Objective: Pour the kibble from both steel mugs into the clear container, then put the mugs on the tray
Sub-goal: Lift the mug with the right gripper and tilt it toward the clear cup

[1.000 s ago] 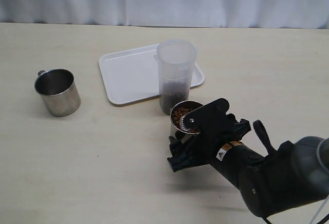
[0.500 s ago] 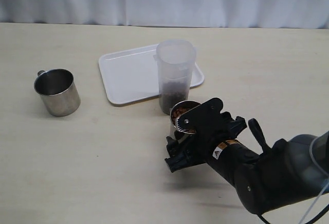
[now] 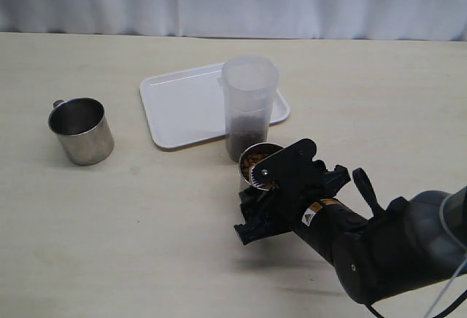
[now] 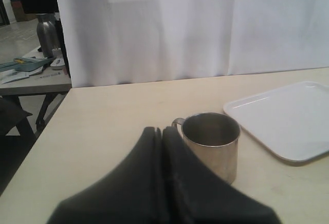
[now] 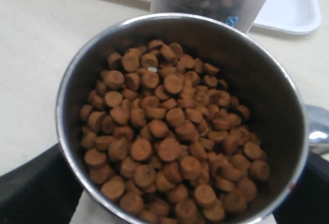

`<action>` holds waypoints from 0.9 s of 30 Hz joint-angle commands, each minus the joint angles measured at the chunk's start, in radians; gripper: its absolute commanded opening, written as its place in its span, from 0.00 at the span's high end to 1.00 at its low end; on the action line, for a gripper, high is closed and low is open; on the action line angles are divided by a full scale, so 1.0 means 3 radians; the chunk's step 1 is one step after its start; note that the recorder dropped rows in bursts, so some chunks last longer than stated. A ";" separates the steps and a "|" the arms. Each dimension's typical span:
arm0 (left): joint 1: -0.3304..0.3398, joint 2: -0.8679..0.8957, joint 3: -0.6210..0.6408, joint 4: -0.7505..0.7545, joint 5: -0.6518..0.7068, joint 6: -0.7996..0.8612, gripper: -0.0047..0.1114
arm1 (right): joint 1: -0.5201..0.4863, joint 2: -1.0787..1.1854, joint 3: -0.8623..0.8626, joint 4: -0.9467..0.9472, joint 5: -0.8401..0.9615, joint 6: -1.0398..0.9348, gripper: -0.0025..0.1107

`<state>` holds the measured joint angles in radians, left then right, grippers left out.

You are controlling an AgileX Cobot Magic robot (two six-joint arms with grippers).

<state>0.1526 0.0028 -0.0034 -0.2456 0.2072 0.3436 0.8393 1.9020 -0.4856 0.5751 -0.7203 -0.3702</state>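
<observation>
Your right end effector (image 3: 264,187) has its jaws on either side of the full mug (image 5: 257,85), low on its wall. They sit close against the steel, but you cannot tell whether they have clamped on it. Gripping from the side leaves the mouth free for pouring and keeps the jaws out of the kibble (image 5: 164,147).

That mug stands upright on the bench (image 3: 146,223) with its axis vertical and its mouth facing up, loaded with pellets well up its wall. Its handle (image 5: 316,131) sticks out sideways next to one jaw.

Just beyond it stands the clear container (image 3: 249,106), upright and open at the top, with a dark layer of kibble already in the bottom. It is close enough that a short lift and tilt should do. It stands at the near edge of the tray (image 3: 182,103); you cannot tell whether its base touches the rim.

Your left end effector (image 4: 162,131) has its jaws pressed together, holding nothing. The other mug (image 3: 82,130), just ahead of it, is upright and looks empty.
</observation>
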 commanded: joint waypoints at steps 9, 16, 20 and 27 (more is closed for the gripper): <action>-0.0006 -0.0009 0.0011 0.0002 -0.0029 -0.0001 0.96 | -0.0016 -0.0068 0.0009 0.0432 0.0124 -0.0147 0.94; -0.0006 -0.0009 0.0011 0.0002 -0.0029 -0.0001 0.96 | -0.0016 -0.0204 0.0100 0.0617 0.0144 -0.0361 0.94; -0.0006 -0.0009 0.0011 0.0002 -0.0029 -0.0001 0.96 | -0.0016 -0.0222 0.0102 0.0849 0.0179 -0.0389 0.94; -0.0006 -0.0009 0.0011 0.0002 -0.0029 -0.0001 0.96 | -0.0016 -0.0222 0.0102 0.0933 0.0125 -0.0412 0.94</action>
<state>0.1526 0.0028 -0.0034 -0.2456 0.2072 0.3436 0.8393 1.8413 -0.4605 0.8276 -0.6639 -0.4751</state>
